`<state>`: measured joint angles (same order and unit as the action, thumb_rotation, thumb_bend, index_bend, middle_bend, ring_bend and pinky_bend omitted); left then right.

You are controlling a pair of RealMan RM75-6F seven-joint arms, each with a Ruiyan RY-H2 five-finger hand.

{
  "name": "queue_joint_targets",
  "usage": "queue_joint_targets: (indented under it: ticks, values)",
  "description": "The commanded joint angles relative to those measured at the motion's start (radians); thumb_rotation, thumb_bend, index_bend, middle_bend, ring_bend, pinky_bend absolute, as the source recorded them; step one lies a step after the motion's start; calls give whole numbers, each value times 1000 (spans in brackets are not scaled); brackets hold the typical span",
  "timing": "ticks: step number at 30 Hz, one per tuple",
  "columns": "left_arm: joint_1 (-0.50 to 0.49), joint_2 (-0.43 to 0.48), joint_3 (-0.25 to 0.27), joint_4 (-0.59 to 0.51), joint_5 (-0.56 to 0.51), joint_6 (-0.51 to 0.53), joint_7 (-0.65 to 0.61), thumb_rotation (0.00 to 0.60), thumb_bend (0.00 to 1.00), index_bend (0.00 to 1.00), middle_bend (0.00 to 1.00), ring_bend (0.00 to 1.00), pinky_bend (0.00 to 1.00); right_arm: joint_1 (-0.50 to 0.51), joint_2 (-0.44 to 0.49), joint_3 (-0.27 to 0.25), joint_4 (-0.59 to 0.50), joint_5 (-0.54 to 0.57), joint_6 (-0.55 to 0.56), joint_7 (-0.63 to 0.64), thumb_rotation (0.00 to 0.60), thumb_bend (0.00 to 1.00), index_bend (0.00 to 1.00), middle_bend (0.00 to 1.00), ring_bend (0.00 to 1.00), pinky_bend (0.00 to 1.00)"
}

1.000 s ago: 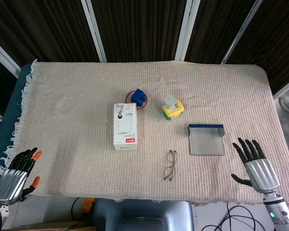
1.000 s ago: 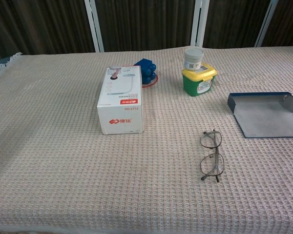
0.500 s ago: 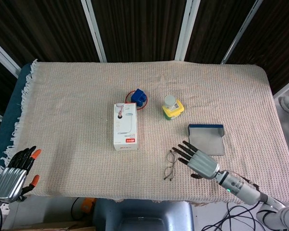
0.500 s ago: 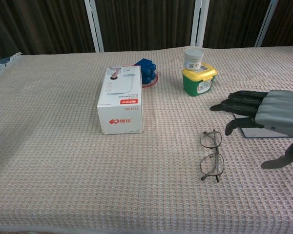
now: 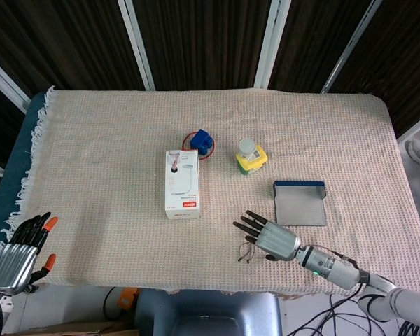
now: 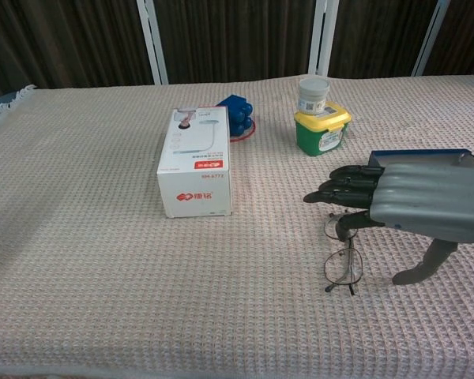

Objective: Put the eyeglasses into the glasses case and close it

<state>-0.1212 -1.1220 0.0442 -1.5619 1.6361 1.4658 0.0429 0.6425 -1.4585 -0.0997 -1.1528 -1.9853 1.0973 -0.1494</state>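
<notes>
The eyeglasses [image 6: 344, 264] lie folded on the woven cloth at the near centre, thin dark frame, also seen as eyeglasses [image 5: 246, 250] in the head view. My right hand [image 5: 269, 238] hovers flat over them, fingers pointing left, holding nothing; in the chest view the right hand [image 6: 415, 203] hides the upper lens. The open glasses case [image 5: 299, 203], blue outside and grey inside, lies just right of the hand; only the case's rim [image 6: 426, 153] shows in the chest view. My left hand [image 5: 19, 256] hovers over the table's near left corner, fingers apart, empty.
A white box [image 5: 182, 183] lies left of the glasses. Behind it sits a blue object on a red dish [image 5: 201, 143]. A yellow-lidded green jar with a small pot on top [image 5: 250, 157] stands behind the case.
My right hand has swept left from the table's right edge, past the case, and now sits over the eyeglasses. The left hand has barely moved.
</notes>
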Motion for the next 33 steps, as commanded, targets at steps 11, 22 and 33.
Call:
queue_joint_targets:
  ticks: [11,22,33]
  values:
    - [2,1,-2,0,-5,1,1,600,387,0,0,0,117,45,2,-7,-41,32,-59,-67,600,403,555,0,0,0]
    - [2,2,-4,0,-8,2,-2,600,388,0,0,0,117,59,1,-2,-47,64,-82,-100,600,494,650,0,0,14]
    - [3,4,-6,1,-12,1,-5,600,390,0,0,0,117,79,-25,-3,-33,97,-120,-140,600,597,698,8,0,55]
